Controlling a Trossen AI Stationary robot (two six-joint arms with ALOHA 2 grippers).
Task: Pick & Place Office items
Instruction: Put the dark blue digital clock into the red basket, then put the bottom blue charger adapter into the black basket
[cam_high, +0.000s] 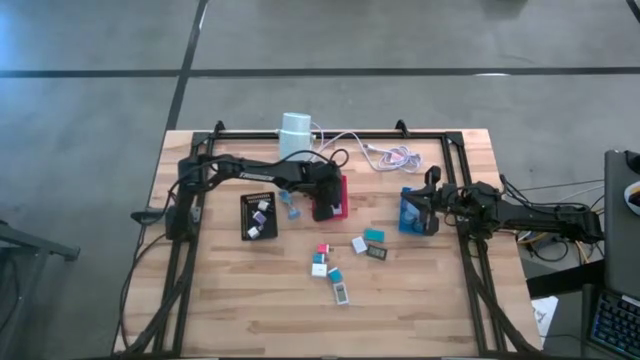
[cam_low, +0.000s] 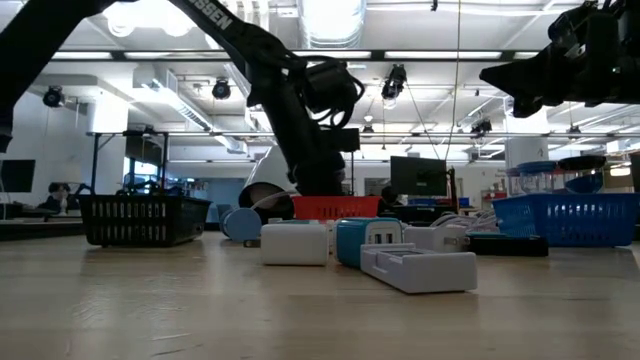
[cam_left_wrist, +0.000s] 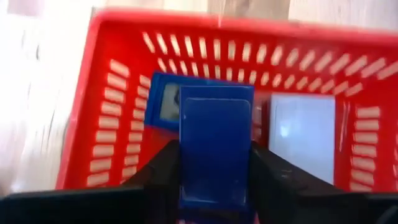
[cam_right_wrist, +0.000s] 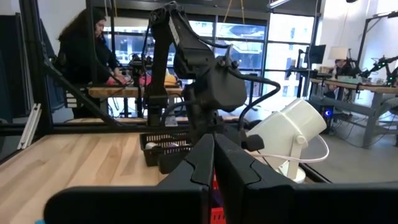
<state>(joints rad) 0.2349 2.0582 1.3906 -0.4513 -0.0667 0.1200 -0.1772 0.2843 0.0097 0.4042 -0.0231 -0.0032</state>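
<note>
My left gripper (cam_left_wrist: 214, 186) hangs over the inside of the red tray (cam_left_wrist: 93, 124), shut on a blue block (cam_left_wrist: 214, 130). On the tray's floor lie a blue piece with a small screen (cam_left_wrist: 163, 102) and a white piece (cam_left_wrist: 301, 134). In the high view that gripper (cam_high: 325, 200) covers the red tray (cam_high: 343, 195). Several small white, teal and pink office items (cam_high: 345, 262) lie loose on the table's middle. My right gripper (cam_high: 428, 203) waits shut by the blue tray (cam_high: 408, 212). My left gripper pinches the blue block between its two fingers (cam_left_wrist: 163, 177), one on each long side (cam_left_wrist: 188, 174). The fingers slant steeply down from above and lie along the block. Whether the block's far end rests on the tray's floor, I cannot tell.
A black tray (cam_high: 256, 216) with several small pieces lies left of the red one. A white cylinder (cam_high: 297, 135) with a coiled cable (cam_high: 390, 155) stands at the far edge. A black frame (cam_high: 455, 160) rims the table. A person (cam_right_wrist: 84, 56) sits beyond the table.
</note>
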